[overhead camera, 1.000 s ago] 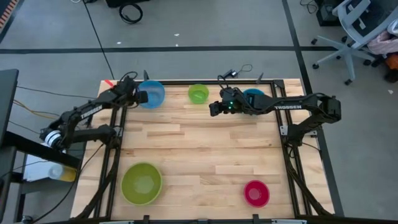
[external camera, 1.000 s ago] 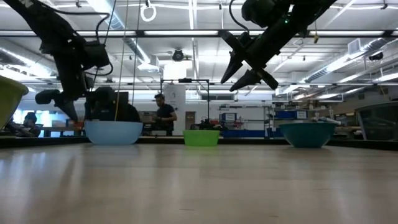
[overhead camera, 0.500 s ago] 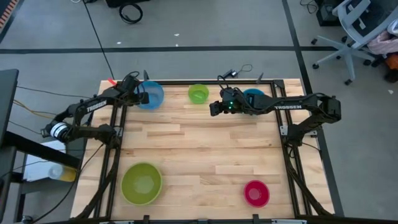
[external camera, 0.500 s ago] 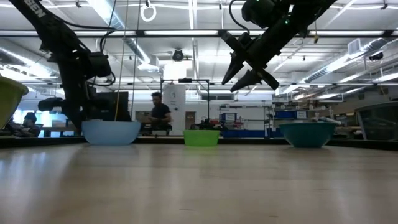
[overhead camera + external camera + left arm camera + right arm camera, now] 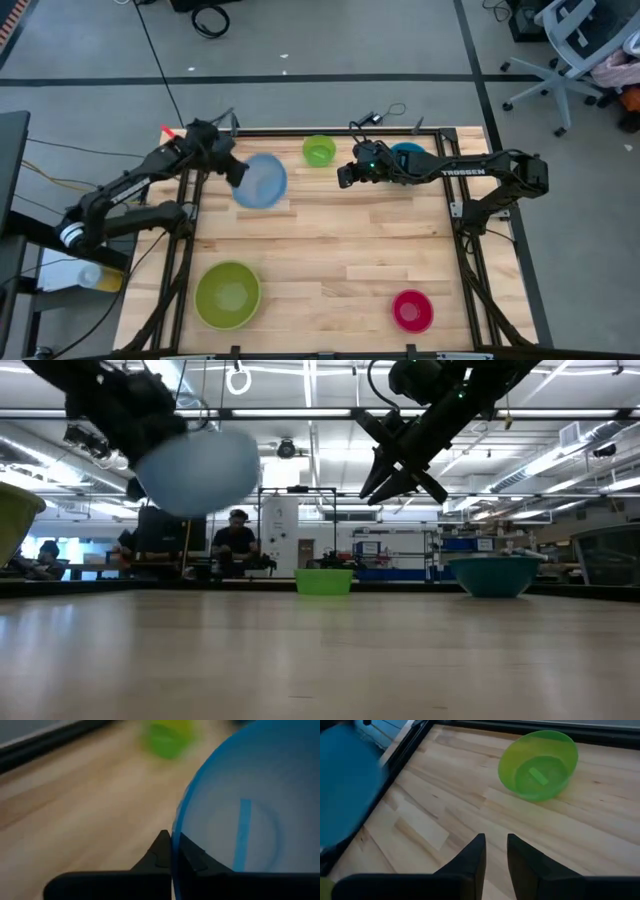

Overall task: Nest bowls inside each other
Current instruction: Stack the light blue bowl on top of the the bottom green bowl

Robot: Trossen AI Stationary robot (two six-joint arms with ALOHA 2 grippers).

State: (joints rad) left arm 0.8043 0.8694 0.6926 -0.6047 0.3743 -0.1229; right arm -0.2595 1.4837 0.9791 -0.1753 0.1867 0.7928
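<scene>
My left gripper [image 5: 233, 168] is shut on the light blue bowl [image 5: 262, 180], which hangs in the air [image 5: 200, 468] over the table's far left part. My right gripper [image 5: 343, 175] hovers above the table with a narrow gap between its fingers [image 5: 495, 851] and nothing in it. Just beyond it the small green bowl [image 5: 319, 150] stands on its base by the far edge. The deeper blue bowl [image 5: 408, 153] stands on the table, partly under the right arm. The large lime green bowl [image 5: 228, 294] is near left, the red-pink bowl [image 5: 412, 310] near right. My left gripper holds the light blue bowl by its rim [image 5: 173, 840] on the side toward the table's left. One finger is inside the wall and one outside. The fingers come slanting down from the table's left. The bowl is lifted clear of the table and tipped.
Black frame rails run along the table's left, right and far edges [image 5: 300, 130]. The middle of the wooden table [image 5: 330, 240] is bare. Beyond the table a person [image 5: 235, 540] sits in the room.
My left gripper has shut on the light blue bowl's rim, risen and swung toward the table's middle while rolling. The bowl has left the table and now hangs tipped in the air. My right gripper has stayed in place, its fingers drawn closer together.
</scene>
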